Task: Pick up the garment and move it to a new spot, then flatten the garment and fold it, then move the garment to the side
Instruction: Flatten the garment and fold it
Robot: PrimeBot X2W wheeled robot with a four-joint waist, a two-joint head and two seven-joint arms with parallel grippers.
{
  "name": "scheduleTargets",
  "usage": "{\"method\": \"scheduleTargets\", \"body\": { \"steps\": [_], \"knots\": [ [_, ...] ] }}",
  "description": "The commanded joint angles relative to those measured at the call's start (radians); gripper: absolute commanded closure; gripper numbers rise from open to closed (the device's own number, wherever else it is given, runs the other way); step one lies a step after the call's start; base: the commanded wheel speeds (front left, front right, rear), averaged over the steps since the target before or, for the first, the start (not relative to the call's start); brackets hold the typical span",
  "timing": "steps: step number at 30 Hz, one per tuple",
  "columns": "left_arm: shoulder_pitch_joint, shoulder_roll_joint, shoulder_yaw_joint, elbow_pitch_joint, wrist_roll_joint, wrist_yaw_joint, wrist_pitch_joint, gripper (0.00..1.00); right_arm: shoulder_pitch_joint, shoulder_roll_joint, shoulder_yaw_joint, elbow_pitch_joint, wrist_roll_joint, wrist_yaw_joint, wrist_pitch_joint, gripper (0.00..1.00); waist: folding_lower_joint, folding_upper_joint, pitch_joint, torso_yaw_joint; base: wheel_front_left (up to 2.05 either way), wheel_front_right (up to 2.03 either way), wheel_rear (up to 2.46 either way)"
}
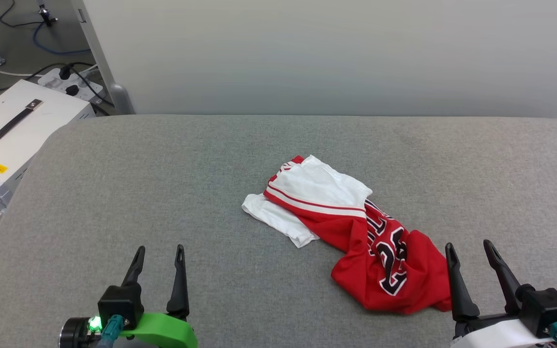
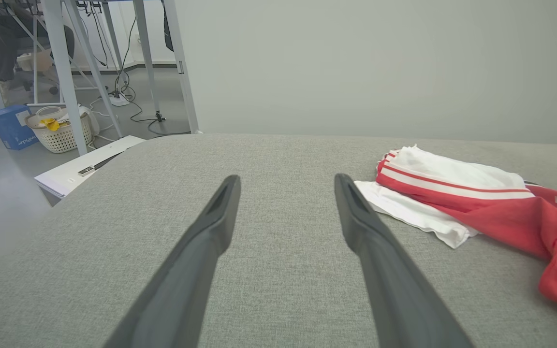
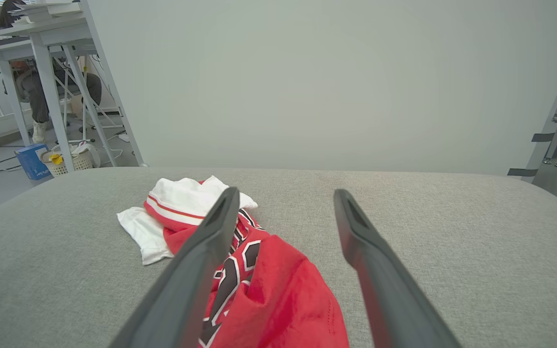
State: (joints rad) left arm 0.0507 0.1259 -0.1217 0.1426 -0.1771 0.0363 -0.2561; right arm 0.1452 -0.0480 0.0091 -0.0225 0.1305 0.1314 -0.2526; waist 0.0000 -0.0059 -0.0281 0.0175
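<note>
- The garment (image 1: 346,227) lies crumpled in a heap on the grey padded table (image 1: 162,169), right of centre in the head view and trailing toward the lower right of the frame.
- Its white sleeves and striped trim are bunched at the upper-left end. The red body with the black number is twisted at the lower-right end.
- The left gripper (image 1: 160,249) sits at the lower left of the frame, fingers spread wide and empty, well apart from the cloth with bare table between them.
- The right gripper (image 1: 468,244) sits at the lower right, also spread wide and empty. Its inner finger is just beside the red edge, but well above the cloth and not touching it.
- The step in hand looks like the first one, picking the garment up, with no grasp made yet.
- The right gripper is nearer, so it would likely go first, coming down over a raised red fold and closing on it.
- The left would have to reach across toward the white sleeve end.
- The cloth is thin and layered, so a shallow pinch may catch only one layer or slip off.
</note>
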Motion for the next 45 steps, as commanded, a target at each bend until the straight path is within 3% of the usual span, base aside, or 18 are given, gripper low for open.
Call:
{"method": "scheduleTargets", "body": {
  "steps": [1, 14, 21, 26, 30, 35, 38, 45],
  "knots": [
    [0.017, -0.007, 0.007, 0.002, 0.010, -0.009, -0.006, 0.00, 0.015, -0.002, 0.002, 0.003, 0.005, -0.001, -0.009, 0.00, 0.0000, 0.0059, 0.000, 0.000, 0.00, 0.00, 0.00],
    [0.010, -0.041, 0.049, 0.015, 0.048, -0.042, -0.006, 0.00, -0.041, -0.002, -0.035, -0.040, 0.000, -0.001, -0.009, 0.00, 0.0000, 0.0059, 0.007, 0.017, 0.00, 0.00, 0.00],
    [-0.038, -0.055, 0.055, 0.002, 0.061, -0.059, -0.006, 0.00, -0.247, -0.009, -0.078, -0.108, -0.044, -0.001, -0.009, 0.00, 0.0000, 0.0059, 0.079, 0.051, 0.00, 0.00, 0.00],
    [-0.091, -0.063, 0.063, -0.012, 0.062, -0.066, -0.006, 0.00, -0.456, -0.097, -0.049, -0.113, -0.036, -0.001, -0.009, 0.00, 0.0000, 0.0059, 0.154, 0.080, 0.00, 0.00, 0.00],
    [-0.133, -0.068, 0.066, -0.021, 0.060, -0.071, -0.006, 0.00, -0.626, -0.197, 0.042, -0.037, 0.001, -0.001, -0.009, 0.00, 0.0000, 0.0059, 0.206, 0.100, 0.00, 0.00, 0.00],
    [-0.175, -0.073, 0.065, -0.035, 0.055, -0.073, -0.006, 0.00, -0.841, -0.332, 0.238, 0.148, 0.109, -0.001, 0.043, 0.00, 0.0000, 0.0059, 0.261, 0.127, 0.00, 0.00, 0.00],
    [-0.195, -0.074, 0.061, -0.047, 0.050, -0.071, -0.006, 0.00, -0.965, -0.406, 0.388, 0.227, 0.211, -0.001, 0.180, 0.00, 0.0000, 0.0059, 0.294, 0.142, 0.00, 0.00, 0.00],
    [-0.244, -0.075, 0.038, -0.074, 0.018, -0.059, -0.006, 0.00, -1.208, -0.570, 0.764, 0.291, 0.517, -0.001, 0.655, 0.00, 0.0000, 0.0059, 0.372, 0.181, 0.00, 0.00, 0.00]
  ]
}}
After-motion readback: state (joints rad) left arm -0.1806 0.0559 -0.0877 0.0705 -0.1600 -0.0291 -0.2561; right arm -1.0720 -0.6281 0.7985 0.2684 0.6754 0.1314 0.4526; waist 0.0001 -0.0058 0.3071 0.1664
